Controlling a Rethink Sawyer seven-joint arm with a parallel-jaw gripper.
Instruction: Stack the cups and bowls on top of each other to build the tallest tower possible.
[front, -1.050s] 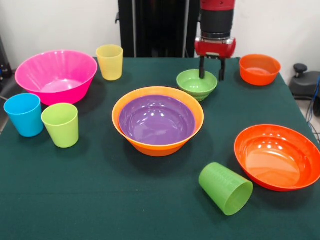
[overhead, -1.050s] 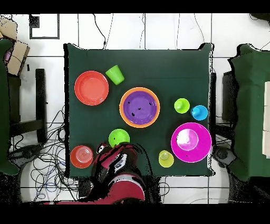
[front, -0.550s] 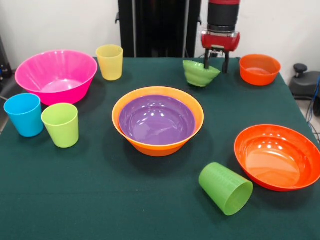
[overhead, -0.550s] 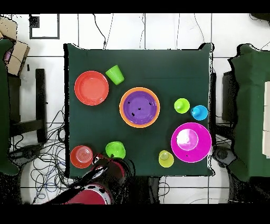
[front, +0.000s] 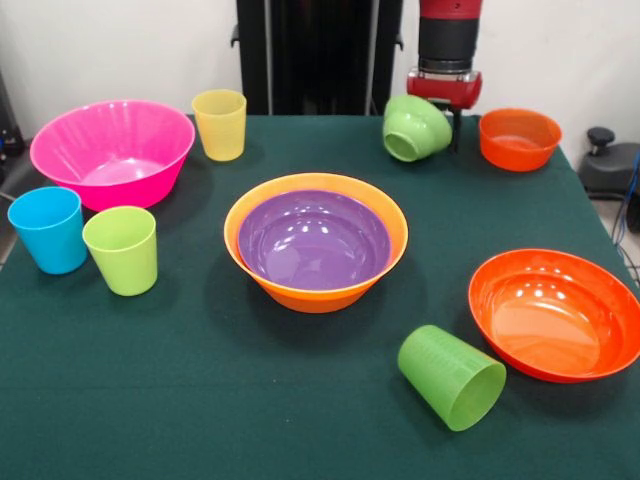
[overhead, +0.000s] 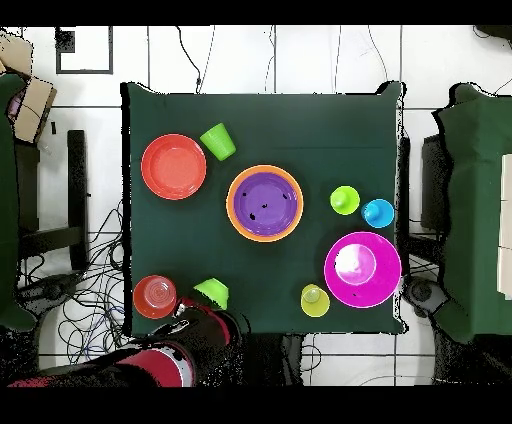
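Observation:
My gripper (front: 444, 103) is open beside the small green bowl (front: 413, 128), which rests tilted on its side near the table's far edge; in the overhead view the small green bowl (overhead: 212, 292) sits just above the arm (overhead: 170, 355). At the table's middle the purple bowl (front: 314, 240) is nested in the large orange bowl (front: 320, 290). The yellow cup (front: 220, 124), blue cup (front: 48, 229) and lime green cup (front: 122, 249) stand upright. A darker green cup (front: 452, 377) lies on its side.
The large pink bowl (front: 112, 150) stands at the left. A small orange bowl (front: 518, 138) is beside the gripper, and the shallow red-orange bowl (front: 556, 313) is at the right. Cables lie on the floor (overhead: 90, 330) around the table.
The gripper has moved back and down, open, beside the small green bowl; the bowl has tipped from upright onto its side.

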